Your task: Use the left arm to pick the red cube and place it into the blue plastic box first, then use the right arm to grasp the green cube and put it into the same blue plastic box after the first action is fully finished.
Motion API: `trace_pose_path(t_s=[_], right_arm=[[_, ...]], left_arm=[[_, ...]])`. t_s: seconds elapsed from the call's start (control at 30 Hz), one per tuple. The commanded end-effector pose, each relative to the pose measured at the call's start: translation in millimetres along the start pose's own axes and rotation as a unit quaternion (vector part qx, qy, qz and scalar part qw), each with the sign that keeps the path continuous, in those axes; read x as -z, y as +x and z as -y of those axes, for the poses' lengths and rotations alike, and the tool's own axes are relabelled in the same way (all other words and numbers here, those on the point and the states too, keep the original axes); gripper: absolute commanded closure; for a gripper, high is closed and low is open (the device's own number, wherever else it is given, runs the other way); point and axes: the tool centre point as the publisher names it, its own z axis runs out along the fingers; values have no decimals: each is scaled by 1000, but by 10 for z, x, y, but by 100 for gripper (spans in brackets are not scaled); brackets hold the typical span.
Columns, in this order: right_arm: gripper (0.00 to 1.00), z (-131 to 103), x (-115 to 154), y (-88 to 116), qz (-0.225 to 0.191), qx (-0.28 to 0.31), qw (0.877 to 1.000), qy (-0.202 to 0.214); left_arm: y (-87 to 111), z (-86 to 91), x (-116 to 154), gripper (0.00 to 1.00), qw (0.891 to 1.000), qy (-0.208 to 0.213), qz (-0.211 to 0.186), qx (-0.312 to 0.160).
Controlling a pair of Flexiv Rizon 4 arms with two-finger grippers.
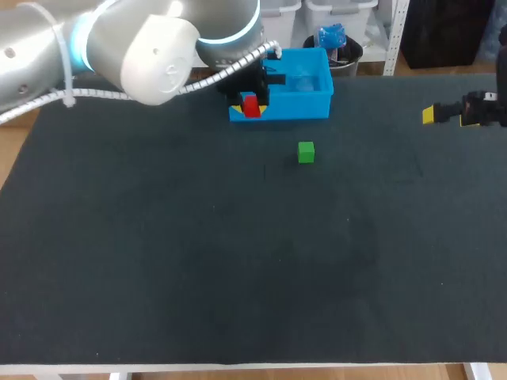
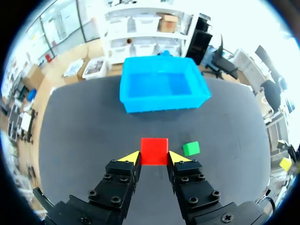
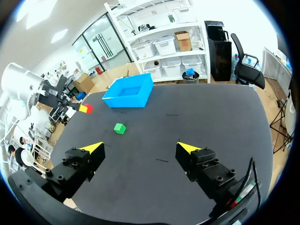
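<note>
A red cube [image 2: 154,151] sits clamped between the two yellow tips of the left gripper [image 2: 154,158], one tip pressed to each side. It is held above the dark table [image 1: 158,261], just short of the blue box [image 2: 161,89].

The left wrist view shows the grip plainly. One flat face of the cube is turned to the camera and its edges are square with the fingers. Its sides look equal, so it has no long axis. In the head view the left arm [image 1: 150,47] hides much of that grip, and the cube shows only against the box's near wall. The right wrist view, from across the table, catches the cube and one yellow tip off to the side of the box.

The box stands open side up near the table's far edge, its long side running across the table. A green cube [image 1: 306,152] lies on the table in front of the box, apart from it. The right gripper [image 3: 140,148] hangs over the table's right side, well apart from both cubes, its fingers spread wide over bare cloth.
</note>
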Motion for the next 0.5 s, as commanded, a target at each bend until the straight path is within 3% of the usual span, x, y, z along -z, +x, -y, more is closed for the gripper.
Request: trace_pose_path(t_s=[0.03, 0.2, 0.27, 0.5], right_arm=[[0, -1, -8, -4, -1, 0, 1000, 1], [0, -1, -8, -4, -1, 0, 1000, 1], [0, -1, -8, -4, -1, 0, 1000, 1], [0, -1, -8, -4, -1, 0, 1000, 1]], left_arm=[[71, -207, 164, 100, 998, 54, 15, -9], [59, -362, 217, 100, 995, 89, 23, -34], [76, -407, 232, 100, 995, 82, 26, -48], [154, -517, 272, 100, 989, 114, 53, -83]])
